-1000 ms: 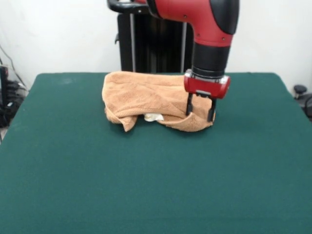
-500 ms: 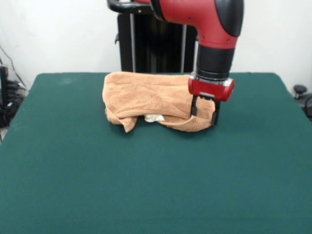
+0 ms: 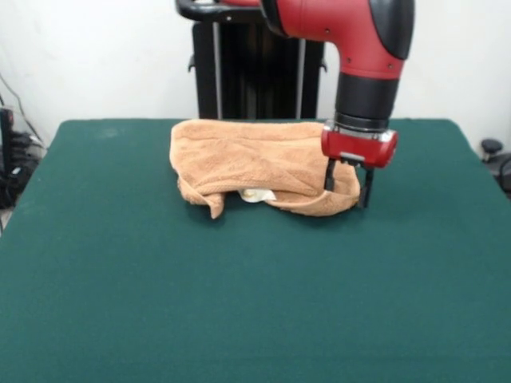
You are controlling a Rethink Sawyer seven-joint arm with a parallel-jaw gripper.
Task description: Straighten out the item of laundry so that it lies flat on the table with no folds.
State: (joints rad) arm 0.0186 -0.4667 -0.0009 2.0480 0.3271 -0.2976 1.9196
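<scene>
The light orange-tan towel [image 3: 247,159] lies crumpled and folded over itself at the far middle of the dark green table [image 3: 239,303]. Its small white label [image 3: 255,194] peeks out under the front fold. My gripper [image 3: 348,190] hangs from the red and black arm, down at the towel's right end. Its two black fingers [image 3: 329,177] stand apart, one on the towel and one at its right edge, with the edge fold between them. They reach down to the table.
The robot's black pedestal [image 3: 247,72] stands behind the table's far edge. Green cloth stretches in front of and to both sides of the towel. Cables and dark equipment sit off the table at the left [image 3: 12,159] and right [image 3: 495,159].
My gripper has moved right by a small amount, and the towel's right end and front fold have shifted right with it. The fingers' spacing looks the same.
</scene>
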